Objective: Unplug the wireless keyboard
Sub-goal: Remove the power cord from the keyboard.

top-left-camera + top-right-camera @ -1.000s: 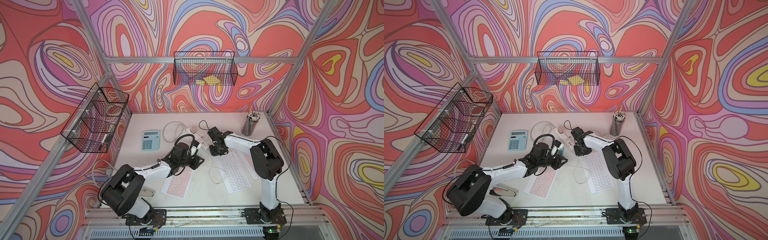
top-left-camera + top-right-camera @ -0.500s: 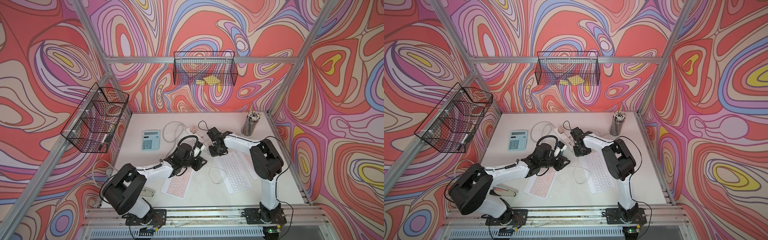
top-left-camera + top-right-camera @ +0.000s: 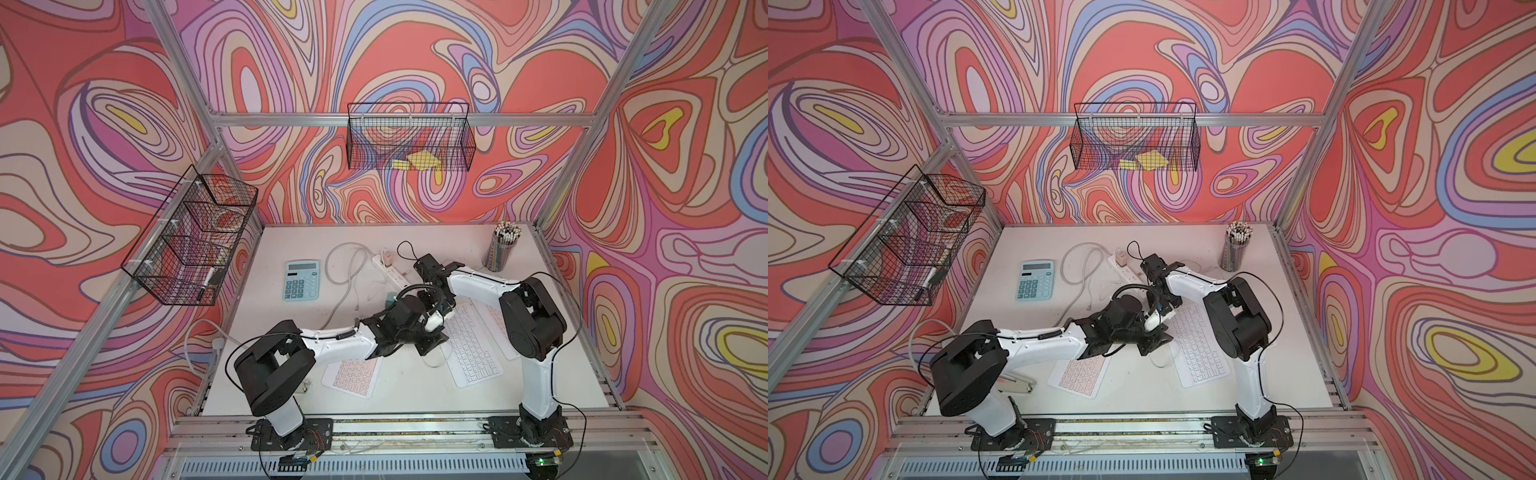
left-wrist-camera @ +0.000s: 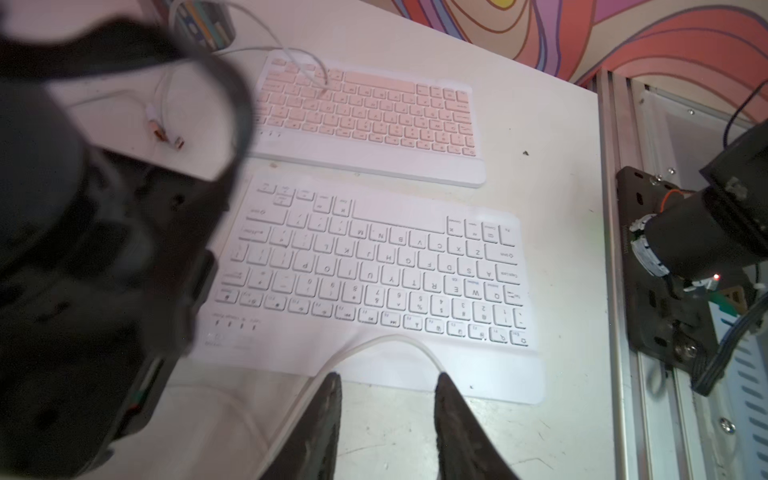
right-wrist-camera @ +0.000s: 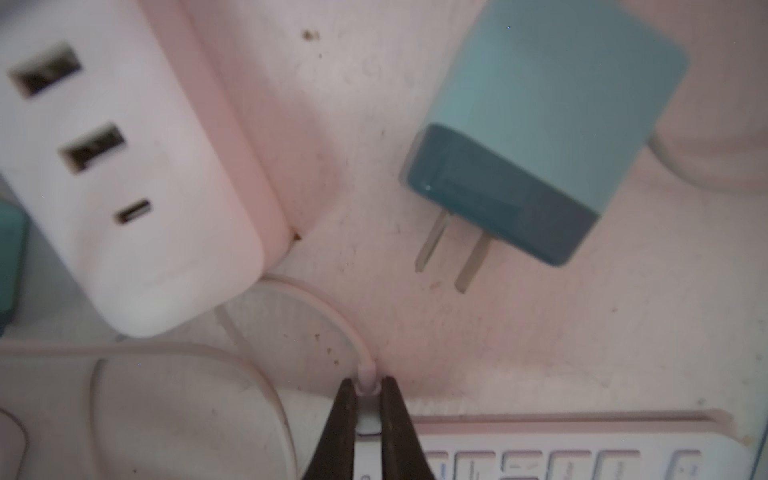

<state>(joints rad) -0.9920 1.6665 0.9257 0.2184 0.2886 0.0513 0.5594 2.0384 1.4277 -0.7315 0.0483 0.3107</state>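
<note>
Over near the middle of the desk, you've got both arms bunched up around the white keyboard. It lies flat, with a pink keyboard just beside it, long edges parallel. A second pink keyboard sits partly under your left arm.

Your right end effector is clamped right down on the cable plug at the white keyboard's edge, with the dark fingers squeezing it from both sides. Can't tell if the plug's seated in the port or not, since the fingers cover that bit. From the plug, the thin white cable curls off past the rounded end of the power strip. A teal charger lies on the desk close by, prongs bare, apart from the strip.

Your left end effector is moving above the white keyboard's long edge, the one by the function-key row. Its fingers stand apart with a clear gap, and nothing's caught between them. A loop of white cable arcs over that edge just in front of the tips. The tips don't press on the keyboard.

Further back you've got a blue calculator well apart on the left-arm side. A cup of pencils stands in the back corner near your right forearm.
</note>
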